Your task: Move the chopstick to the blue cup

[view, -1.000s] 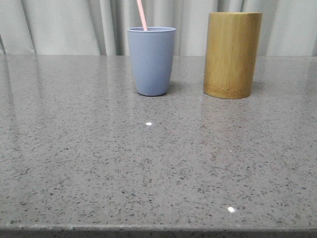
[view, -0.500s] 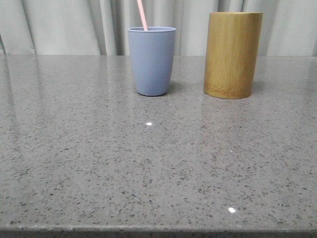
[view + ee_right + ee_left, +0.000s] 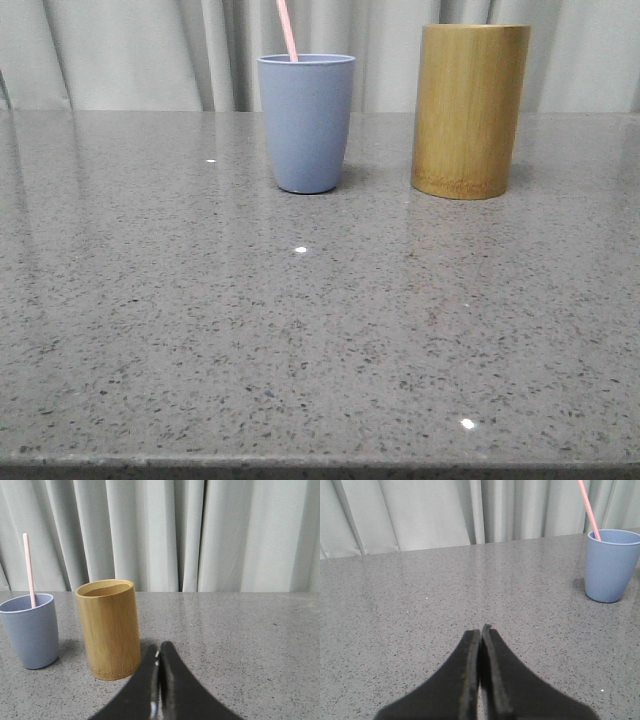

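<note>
The blue cup (image 3: 306, 122) stands upright at the back middle of the grey table. A pale pink chopstick (image 3: 287, 30) stands in it, leaning left and rising past the top of the front view. The cup (image 3: 611, 565) and chopstick (image 3: 589, 510) also show in the left wrist view, and the cup (image 3: 30, 630) and chopstick (image 3: 29, 570) in the right wrist view. My left gripper (image 3: 481, 630) is shut and empty, well away from the cup. My right gripper (image 3: 159, 651) is shut and empty, near the bamboo cylinder. Neither gripper shows in the front view.
A taller tan bamboo cylinder (image 3: 469, 110) stands upright to the right of the blue cup; the right wrist view (image 3: 108, 629) shows its open top. Pale curtains (image 3: 120, 50) hang behind the table. The table's front edge (image 3: 320, 465) runs along the bottom.
</note>
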You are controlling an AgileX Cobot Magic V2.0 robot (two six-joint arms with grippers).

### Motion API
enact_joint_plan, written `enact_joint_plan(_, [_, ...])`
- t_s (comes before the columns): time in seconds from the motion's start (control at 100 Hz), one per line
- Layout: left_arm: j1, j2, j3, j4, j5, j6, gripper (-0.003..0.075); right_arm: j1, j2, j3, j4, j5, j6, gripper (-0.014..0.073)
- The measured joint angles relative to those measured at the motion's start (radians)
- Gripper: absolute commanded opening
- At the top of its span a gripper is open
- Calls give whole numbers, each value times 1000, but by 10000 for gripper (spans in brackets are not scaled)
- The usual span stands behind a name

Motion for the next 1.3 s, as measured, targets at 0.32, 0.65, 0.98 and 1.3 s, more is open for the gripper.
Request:
enact_joint_plan(0.32, [2, -2, 172, -53, -246, 0, -19, 0, 0, 0, 0, 0, 0, -104])
enact_joint_plan(0.65, [149, -118, 301, -65, -323, 0, -19, 0, 0, 0, 0, 0, 0, -104])
enact_joint_plan(0.98, [205, -140, 301, -65, -263, 0, -19, 0, 0, 1, 0, -2, 0, -104])
enact_joint_plan(1.3, [205, -140, 301, -67, -263, 0, -19, 0, 0, 2, 0, -4, 0, -104])
